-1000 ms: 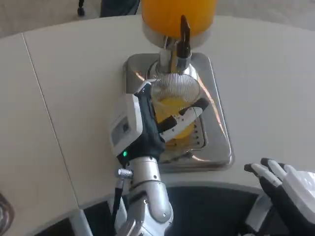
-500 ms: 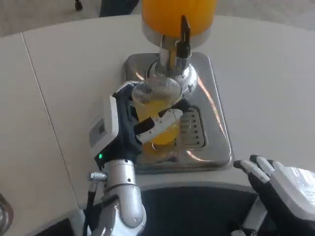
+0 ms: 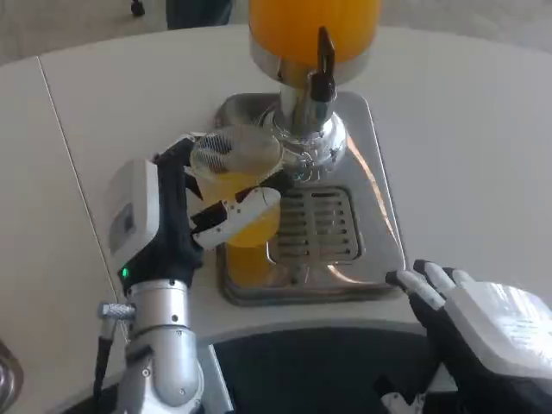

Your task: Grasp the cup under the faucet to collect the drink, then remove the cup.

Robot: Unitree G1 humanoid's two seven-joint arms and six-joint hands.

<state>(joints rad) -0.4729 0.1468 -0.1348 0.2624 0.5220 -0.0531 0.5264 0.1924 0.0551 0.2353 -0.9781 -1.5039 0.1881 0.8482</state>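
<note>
Left hand: the left hand [image 3: 185,211] grasped the clear ribbed plastic cup of orange drink [image 3: 237,185], held left of the chrome faucet [image 3: 312,82]
Right hand: the right hand [image 3: 470,315] lay released, near right
Spill risk: tilting the cup could slop drink
Snag risk: the silver drip tray [image 3: 379,216] sat just beneath

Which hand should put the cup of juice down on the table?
The left hand. It already grips the cup, off the tray's left edge. The right hand holds nothing, near the table's front.
</note>
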